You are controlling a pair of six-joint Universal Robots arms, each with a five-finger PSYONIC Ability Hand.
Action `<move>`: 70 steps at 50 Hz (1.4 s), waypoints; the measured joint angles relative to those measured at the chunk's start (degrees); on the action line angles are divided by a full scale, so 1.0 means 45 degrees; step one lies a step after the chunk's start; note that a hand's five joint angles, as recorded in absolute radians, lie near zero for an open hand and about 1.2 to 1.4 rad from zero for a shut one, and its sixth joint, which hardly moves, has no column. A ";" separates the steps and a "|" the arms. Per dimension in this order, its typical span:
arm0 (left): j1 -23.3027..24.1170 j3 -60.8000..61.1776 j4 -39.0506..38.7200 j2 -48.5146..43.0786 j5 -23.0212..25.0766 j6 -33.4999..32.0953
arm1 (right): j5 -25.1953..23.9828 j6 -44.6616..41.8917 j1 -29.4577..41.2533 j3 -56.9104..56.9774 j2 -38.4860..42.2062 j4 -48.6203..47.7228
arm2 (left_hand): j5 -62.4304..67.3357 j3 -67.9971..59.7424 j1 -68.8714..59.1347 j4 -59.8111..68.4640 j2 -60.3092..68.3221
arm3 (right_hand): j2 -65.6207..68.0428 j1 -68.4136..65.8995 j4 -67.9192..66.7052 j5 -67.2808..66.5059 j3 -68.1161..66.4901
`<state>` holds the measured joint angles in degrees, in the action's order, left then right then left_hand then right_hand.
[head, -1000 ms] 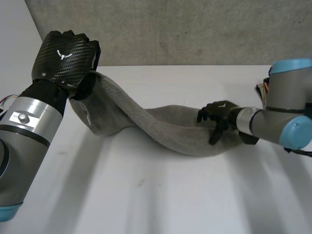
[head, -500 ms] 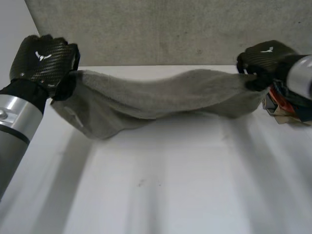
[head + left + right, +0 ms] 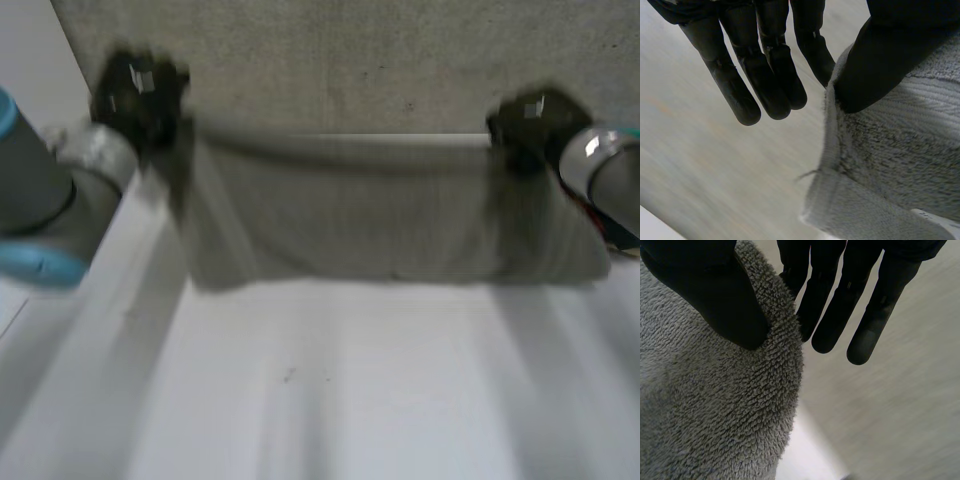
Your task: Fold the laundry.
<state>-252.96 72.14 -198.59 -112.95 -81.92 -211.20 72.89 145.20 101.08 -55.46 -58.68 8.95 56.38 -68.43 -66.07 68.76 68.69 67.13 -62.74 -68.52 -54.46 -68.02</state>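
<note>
A grey towel hangs stretched flat between my two hands above the far part of the white table. My left hand holds its upper left corner. In the left wrist view the thumb pinches the towel's edge against the fingers. My right hand holds the upper right corner. In the right wrist view the thumb presses the fluffy towel against the fingers. The towel's lower edge hangs just above the table.
A grey wall stands right behind the towel. Some coloured items lie at the table's far right, partly behind the towel. The near half of the table is bare.
My right hand took hold of the towel on the table and rose with it. Both hands then moved apart, pulling the sagging towel into a flat hanging sheet.
</note>
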 measured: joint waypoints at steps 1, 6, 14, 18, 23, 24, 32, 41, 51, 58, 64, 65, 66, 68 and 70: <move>0.0021 -0.0698 -0.0748 -0.0166 -0.0006 0.0100 | 0.0335 0.0594 0.0171 0.0193 0.0048 -0.1391 | 0.0000 0.0000 0.0000 0.0001 0.0000 | 0.0000 0.0000 0.0000 0.0000 -0.0002; 0.0015 -0.2381 -0.4401 -0.0372 -0.0121 0.1076 | 0.1653 0.2352 0.0550 -0.0158 -0.0317 -0.7327 | 0.0000 -0.0001 0.0000 0.0002 0.0000 | 0.0000 0.0000 -0.0001 -0.0002 -0.0003; -0.0068 -0.1422 -0.5834 -0.0082 -0.0313 0.2347 | 0.1903 0.2860 0.0589 -0.2302 -0.1156 -1.1096 | 0.0000 -0.0001 0.0000 0.0003 0.0000 | 0.0000 0.0000 -0.0002 -0.0228 -0.0005; -0.0064 0.0039 -0.4930 0.0147 -0.0306 0.2394 | 0.1353 0.2772 0.0567 -0.3270 -0.1153 -1.0233 | 0.0000 -0.0001 0.0000 0.0004 0.0000 | 0.0000 0.0000 -0.0002 -0.0227 -0.0005; 0.0033 0.2243 -0.4058 0.0489 -0.0232 0.2296 | 0.0842 0.2552 0.0547 -0.4454 -0.0920 -0.8270 | 0.0000 -0.0001 0.0000 0.0019 0.0000 | 0.0000 0.0000 -0.0002 -0.0227 -0.0005; 0.0064 0.2830 -0.3919 0.0576 -0.0213 0.2250 | 0.0774 0.2440 0.0539 -0.4738 -0.0850 -0.7705 | 0.0000 -0.0001 0.0000 0.0037 0.0000 | 0.0000 0.0000 -0.0002 -0.0228 -0.0005; 0.0317 0.6479 -0.3605 0.1073 -0.0143 0.1361 | 0.0639 0.0302 0.0420 -0.6967 -0.0576 -0.3270 | 0.0000 -0.0002 0.0000 0.0040 0.0001 | 0.0000 0.0003 -0.0003 -0.0228 -0.0006; 0.0482 0.8525 -0.3646 0.2159 -0.0115 0.0258 | 0.0803 -0.1998 0.0437 -0.7410 -0.1159 -0.0142 | 0.0000 -0.0002 0.0000 0.0040 0.0002 | -0.9392 0.8366 0.9544 0.8914 0.9394; 0.0676 0.8921 -0.3505 0.3138 -0.0131 0.0247 | 0.0344 -0.2132 0.0658 -0.4578 -0.1661 0.1351 | 0.0000 -0.0002 0.0000 0.0040 0.0002 | -1.0017 0.9107 1.0596 0.9987 1.0284; 0.0676 0.8993 -0.3391 0.3376 -0.0135 0.0304 | -0.1686 -0.2491 0.0753 -0.2118 0.0274 0.2757 | 0.0000 -0.0002 0.0000 0.0040 0.0002 | -1.0015 0.9103 1.0569 0.9757 1.0279; 0.0670 0.9050 -0.3386 0.3395 -0.0118 0.0330 | -0.2870 -0.3757 0.0783 -0.0524 0.2280 0.3116 | 0.0000 -0.0002 0.0000 0.0040 0.0002 | -0.9982 0.8515 0.9777 0.8741 0.9756; 0.0671 0.9060 -0.3390 0.3394 -0.0099 0.0331 | -0.2951 -0.4071 0.0793 -0.0258 0.2648 0.3116 | 0.0000 -0.0002 0.0000 0.0040 0.0002 | -0.9982 0.8407 0.9649 0.8649 0.9640; 0.0672 0.9066 -0.3393 0.3392 -0.0083 0.0332 | -0.2980 -0.4230 0.0797 -0.0128 0.2833 0.3112 | 0.0000 -0.0002 0.0000 0.0041 0.0002 | -0.9982 0.8360 0.9586 0.8595 0.9573; 0.0677 0.9079 -0.3400 0.3389 -0.0014 0.0333 | -0.3018 -0.4713 0.0805 0.0228 0.3397 0.3085 | 0.0000 -0.0002 0.0000 0.0041 0.0002 | -0.9982 0.8342 0.9534 0.8534 0.9525; 0.0680 0.9084 -0.3403 0.3387 0.0045 0.0333 | -0.3017 -0.4941 0.0806 0.0380 0.3668 0.3057 | 0.0000 -0.0002 0.0000 0.0040 0.0002 | -0.9982 0.8342 0.9534 0.8508 0.9525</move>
<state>-249.90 113.02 -213.90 -97.71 -81.72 -209.70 59.32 122.97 104.71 -53.75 -42.18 22.70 56.38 -68.44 -66.07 68.94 68.70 22.22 -25.21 -25.62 -16.17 -25.16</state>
